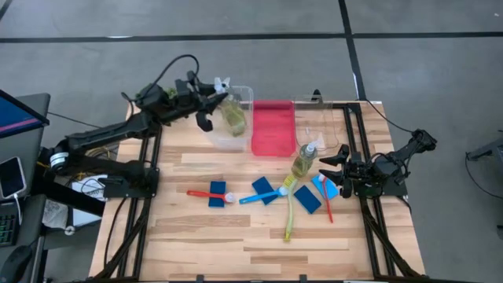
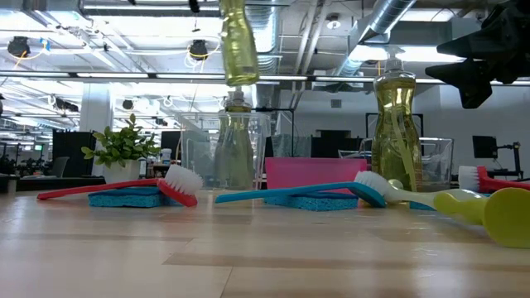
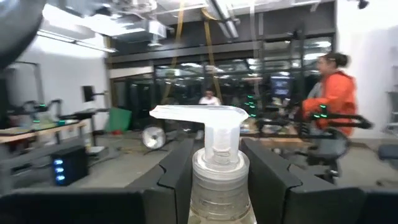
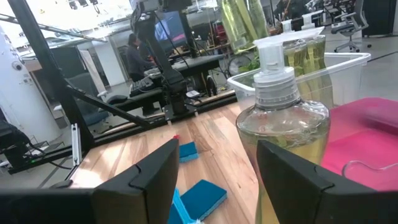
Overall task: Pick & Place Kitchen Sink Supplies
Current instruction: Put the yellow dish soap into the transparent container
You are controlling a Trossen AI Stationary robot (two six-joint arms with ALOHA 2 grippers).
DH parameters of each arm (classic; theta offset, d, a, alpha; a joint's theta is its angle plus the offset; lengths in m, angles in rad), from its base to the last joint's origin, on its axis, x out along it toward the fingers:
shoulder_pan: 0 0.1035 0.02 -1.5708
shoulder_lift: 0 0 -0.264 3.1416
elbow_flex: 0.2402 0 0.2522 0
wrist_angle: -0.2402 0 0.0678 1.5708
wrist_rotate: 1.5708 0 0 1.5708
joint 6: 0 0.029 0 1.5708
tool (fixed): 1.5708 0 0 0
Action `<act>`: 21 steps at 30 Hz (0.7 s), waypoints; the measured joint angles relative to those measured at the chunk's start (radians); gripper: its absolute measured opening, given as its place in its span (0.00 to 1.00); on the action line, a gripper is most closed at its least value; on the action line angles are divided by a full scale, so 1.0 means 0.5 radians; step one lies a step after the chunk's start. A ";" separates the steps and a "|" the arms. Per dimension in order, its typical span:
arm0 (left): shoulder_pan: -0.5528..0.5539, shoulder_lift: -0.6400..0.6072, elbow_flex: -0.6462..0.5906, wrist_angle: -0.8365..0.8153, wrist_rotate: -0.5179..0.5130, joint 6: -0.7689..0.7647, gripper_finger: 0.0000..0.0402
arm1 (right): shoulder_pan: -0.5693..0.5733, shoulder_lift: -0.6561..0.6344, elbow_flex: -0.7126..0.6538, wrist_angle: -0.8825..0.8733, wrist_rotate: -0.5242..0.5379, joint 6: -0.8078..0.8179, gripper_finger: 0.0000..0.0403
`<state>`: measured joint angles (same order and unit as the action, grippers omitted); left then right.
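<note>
Left gripper (image 1: pixel 222 100) pinches a soap bottle (image 1: pixel 233 115) by the neck, held aloft over the clear tub (image 1: pixel 245 96), likely for lowering in; right gripper (image 1: pixel 328 163), fingers spread, faces a standing soap bottle (image 1: pixel 305 161) beside the red tray (image 1: pixel 273 128), apparently lining up.

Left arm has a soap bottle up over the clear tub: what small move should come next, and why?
Probably lower it. The left gripper grips the soap bottle by its neck, hanging above the clear tub, where other bottles already stand. The right gripper waits open beside another bottle.
</note>
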<state>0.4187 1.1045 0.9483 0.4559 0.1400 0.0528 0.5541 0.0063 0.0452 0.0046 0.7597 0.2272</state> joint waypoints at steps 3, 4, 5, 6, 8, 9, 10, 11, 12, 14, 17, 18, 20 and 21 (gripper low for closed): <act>0.069 -0.073 -0.066 -0.030 -0.070 0.004 0.29 | 0.000 0.000 0.000 0.000 0.000 0.000 0.52; 0.093 -0.092 -0.090 -0.037 -0.092 0.007 0.30 | 0.000 0.000 0.000 0.000 0.000 0.000 0.52; 0.114 -0.110 -0.116 -0.042 -0.114 0.007 0.30 | 0.000 0.000 0.000 -0.002 0.000 0.000 0.52; 0.136 -0.127 -0.141 -0.046 -0.133 0.010 0.31 | 0.000 -0.001 0.000 -0.001 0.000 0.000 0.52; 0.176 -0.154 -0.197 -0.045 -0.168 0.011 0.30 | 0.001 0.000 0.000 -0.002 0.000 0.000 0.52; 0.193 -0.166 -0.223 -0.023 -0.178 0.009 0.30 | 0.000 0.000 0.000 -0.001 0.000 0.000 0.52; 0.210 -0.177 -0.245 -0.017 -0.186 0.005 0.29 | 0.000 0.000 0.000 -0.002 0.000 0.000 0.52; 0.224 -0.181 -0.268 0.002 -0.185 0.003 0.29 | 0.000 0.000 0.000 -0.002 0.001 0.000 0.52; 0.238 -0.181 -0.283 0.017 -0.182 -0.007 0.29 | 0.000 -0.001 0.000 -0.002 0.001 0.000 0.52; 0.261 -0.179 -0.317 0.029 -0.174 -0.019 0.30 | 0.000 0.000 0.000 -0.002 0.001 0.001 0.52; 0.286 -0.182 -0.357 0.039 -0.177 -0.018 0.31 | 0.000 0.000 0.000 -0.002 0.001 0.002 0.52; 0.290 -0.184 -0.365 0.037 -0.178 -0.017 0.31 | 0.000 0.000 0.000 -0.002 0.001 0.002 0.52; 0.291 -0.184 -0.375 -0.012 -0.191 -0.004 0.30 | 0.000 0.000 0.000 -0.002 0.001 0.002 0.52; 0.293 -0.176 -0.382 -0.047 -0.203 -0.004 0.30 | 0.000 0.000 0.000 -0.002 0.001 0.002 0.52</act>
<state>0.5650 1.0163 0.7575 0.4322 0.0386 0.0510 0.5541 0.0063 0.0452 0.0036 0.7601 0.2283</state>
